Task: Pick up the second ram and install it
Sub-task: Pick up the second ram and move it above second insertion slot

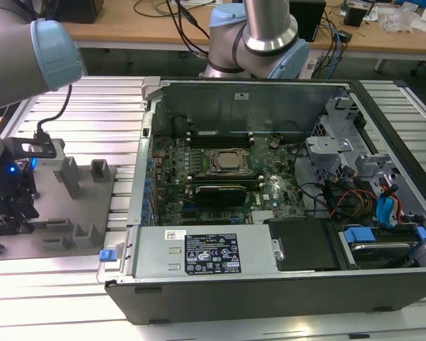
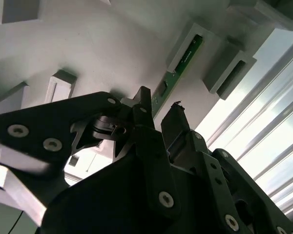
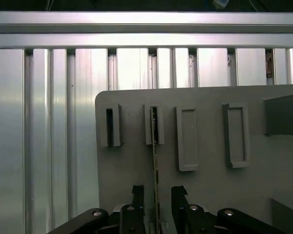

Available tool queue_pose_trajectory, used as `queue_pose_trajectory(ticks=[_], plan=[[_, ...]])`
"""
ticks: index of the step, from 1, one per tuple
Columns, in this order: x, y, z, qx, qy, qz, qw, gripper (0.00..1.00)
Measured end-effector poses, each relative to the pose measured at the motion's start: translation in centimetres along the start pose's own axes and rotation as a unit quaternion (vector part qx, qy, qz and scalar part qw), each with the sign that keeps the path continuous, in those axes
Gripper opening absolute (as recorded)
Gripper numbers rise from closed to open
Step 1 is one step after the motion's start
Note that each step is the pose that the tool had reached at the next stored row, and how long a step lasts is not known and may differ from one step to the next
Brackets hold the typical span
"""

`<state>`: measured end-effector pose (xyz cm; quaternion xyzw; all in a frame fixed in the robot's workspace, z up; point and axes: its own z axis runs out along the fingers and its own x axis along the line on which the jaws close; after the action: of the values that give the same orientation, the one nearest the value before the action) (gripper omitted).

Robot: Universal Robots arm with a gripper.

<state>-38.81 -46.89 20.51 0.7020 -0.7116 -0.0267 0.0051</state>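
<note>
From my station I see the open computer case [image 1: 270,302] on the slatted aluminium table [image 1: 383,99], and on the exterior view's left the arm [image 1: 28,42] is down over the grey fixture plate [image 3: 210,185]. The gripper [image 3: 157,191] has its jaws apart, straddling the second ram [image 3: 155,146] without touching it; that green stick stands on edge, its far end in a slotted block [image 3: 159,125]

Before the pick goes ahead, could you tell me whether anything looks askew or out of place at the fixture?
Nothing stands out: the second ram stands straight in its gray holder, jaws open either side.
</note>
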Motion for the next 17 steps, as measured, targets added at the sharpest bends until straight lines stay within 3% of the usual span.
queue_pose_trajectory(ticks=[10, 11, 12, 14, 17], plan=[[0.01, 0.35, 0.24, -0.0003, 0.0000, -0.009, 1.0000, 0.36], [0.01, 0.35, 0.24, -0.0003, -0.0001, -0.009, 1.0000, 0.28], [0.01, 0.35, 0.25, -0.0003, -0.0001, -0.009, 1.0000, 0.28], [0.01, 0.35, 0.25, -0.0003, -0.0001, -0.009, 1.0000, 0.13], [0.01, 0.35, 0.26, -0.0003, -0.0001, -0.009, 1.0000, 0.13]])
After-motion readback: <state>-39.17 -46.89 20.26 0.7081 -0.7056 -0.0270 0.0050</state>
